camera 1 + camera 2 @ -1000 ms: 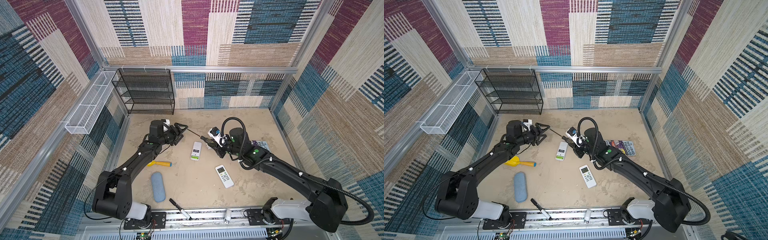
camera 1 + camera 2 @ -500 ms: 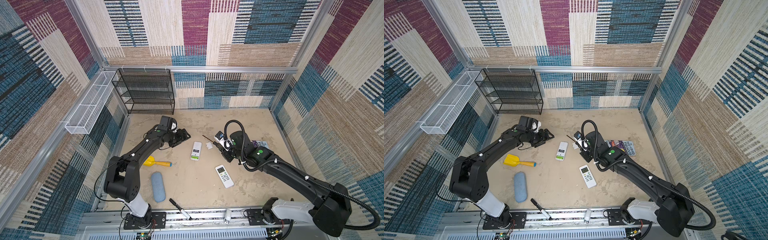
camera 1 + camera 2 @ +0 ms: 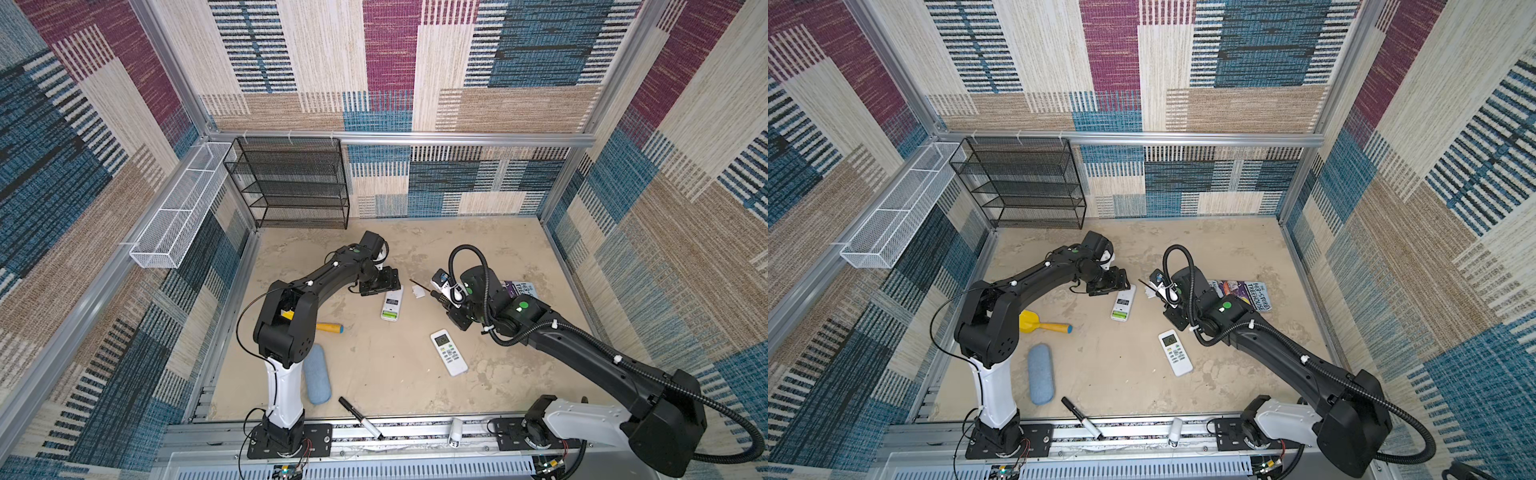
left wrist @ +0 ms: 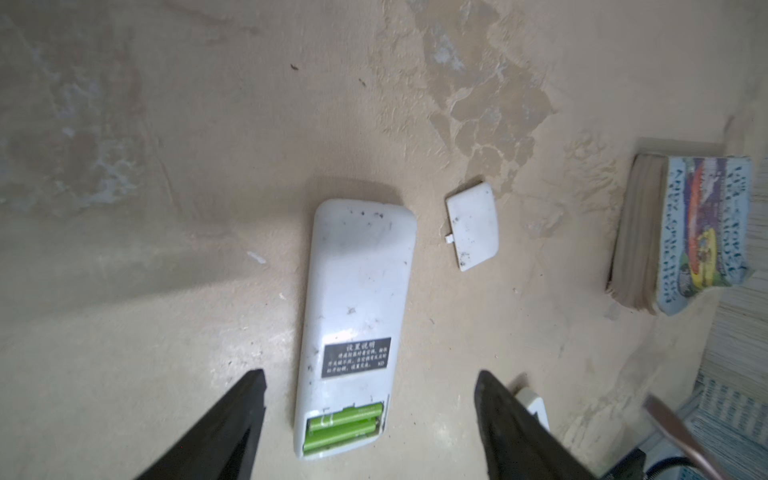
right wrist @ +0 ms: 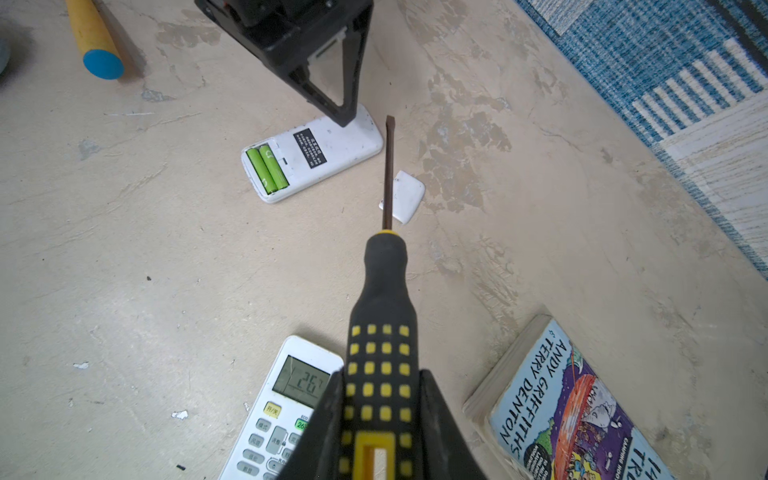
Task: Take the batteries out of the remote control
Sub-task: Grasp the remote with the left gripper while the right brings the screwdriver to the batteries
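Lime-green batteries point(image 5: 267, 168), two visible, lie side by side in the open bay at one end of the remote point(image 4: 357, 299); the cover point(image 4: 473, 226) lies just beside the remote; the left gripper point(image 4: 370, 374) is spread wide and empty over the remote; the right gripper point(image 5: 382, 376) is clamped on the screwdriver point(image 5: 384, 291), its tip near the remote; advisable: pin the remote's plain end, then lever one battery end up gently.

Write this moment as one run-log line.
left gripper open near remote | right gripper shut on screwdriver | cover off, beside remote | two green batteries in compartment
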Robot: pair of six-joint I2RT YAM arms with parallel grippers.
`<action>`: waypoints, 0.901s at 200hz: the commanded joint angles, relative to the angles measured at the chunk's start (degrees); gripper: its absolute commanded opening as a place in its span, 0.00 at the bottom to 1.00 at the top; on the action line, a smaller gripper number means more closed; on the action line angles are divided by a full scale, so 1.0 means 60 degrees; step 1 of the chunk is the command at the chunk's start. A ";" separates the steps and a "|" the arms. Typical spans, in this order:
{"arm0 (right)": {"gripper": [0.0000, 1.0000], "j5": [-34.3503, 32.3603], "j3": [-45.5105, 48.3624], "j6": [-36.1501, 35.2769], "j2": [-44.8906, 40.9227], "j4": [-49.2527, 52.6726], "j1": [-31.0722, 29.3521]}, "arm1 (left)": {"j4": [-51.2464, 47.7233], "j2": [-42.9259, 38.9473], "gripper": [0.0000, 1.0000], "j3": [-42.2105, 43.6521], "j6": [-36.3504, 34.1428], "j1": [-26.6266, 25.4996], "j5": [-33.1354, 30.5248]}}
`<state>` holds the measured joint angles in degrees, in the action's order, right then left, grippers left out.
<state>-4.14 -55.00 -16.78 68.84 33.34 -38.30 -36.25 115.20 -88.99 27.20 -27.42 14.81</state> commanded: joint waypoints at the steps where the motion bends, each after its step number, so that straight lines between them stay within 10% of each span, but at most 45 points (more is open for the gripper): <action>1: 0.00 0.0228 0.0005 -0.0080 0.0019 -0.0072 -0.0032 | -0.0762 0.0434 0.82 -0.0539 -0.0541 -0.0169 -0.0748; 180: 0.00 0.0933 -0.0821 -0.0316 0.0545 0.1657 -0.0571 | -0.1801 0.2149 0.67 -0.2135 -0.0725 -0.0557 -0.1516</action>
<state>-0.60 -58.92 -17.85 71.46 41.23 -40.93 -46.33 127.17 -101.10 25.12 -30.76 7.05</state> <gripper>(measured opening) 0.269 0.687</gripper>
